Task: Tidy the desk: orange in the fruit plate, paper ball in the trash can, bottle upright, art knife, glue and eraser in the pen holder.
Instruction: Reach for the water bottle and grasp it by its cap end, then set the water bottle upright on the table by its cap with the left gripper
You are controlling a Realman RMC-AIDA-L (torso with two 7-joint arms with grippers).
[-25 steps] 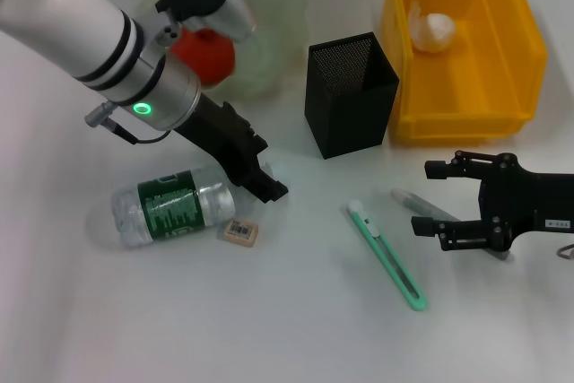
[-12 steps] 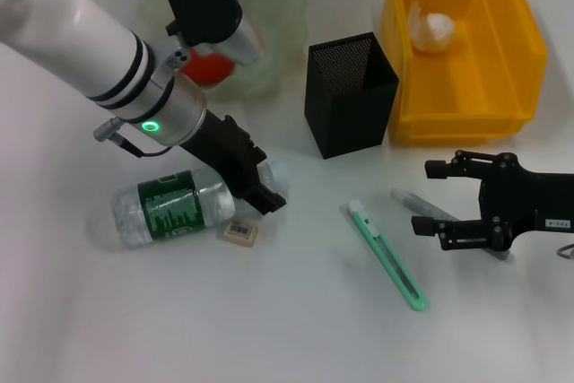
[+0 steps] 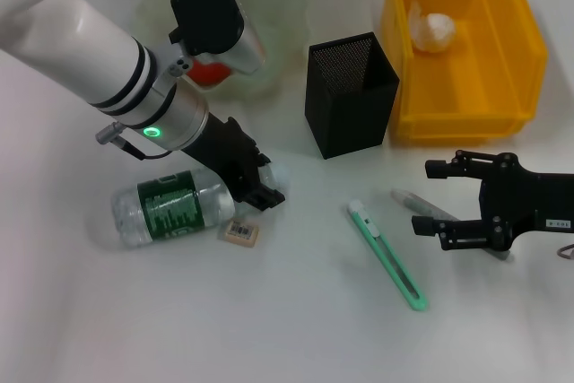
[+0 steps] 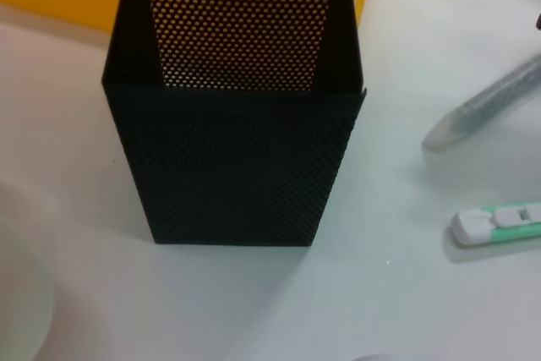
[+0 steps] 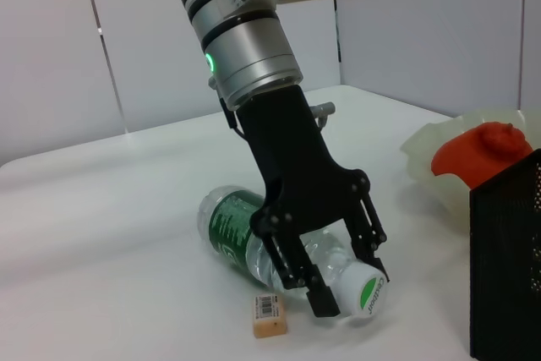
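The knife (image 3: 386, 256) lies nearest on the counter (image 3: 296, 329). At nine o'clock, the left pincer (image 3: 262, 190), fingers apart, straddles the lying bottle (image 3: 175, 204) neck. At three o'clock, the right pincer (image 3: 433, 197) rests apart beside the glue (image 3: 420, 206).

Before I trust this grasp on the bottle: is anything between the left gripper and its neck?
Nothing visible: the left gripper has open fingers straddling the white-capped neck of the clear green-labelled plastic bottle; the small tan eraser lies beside it, outside them.
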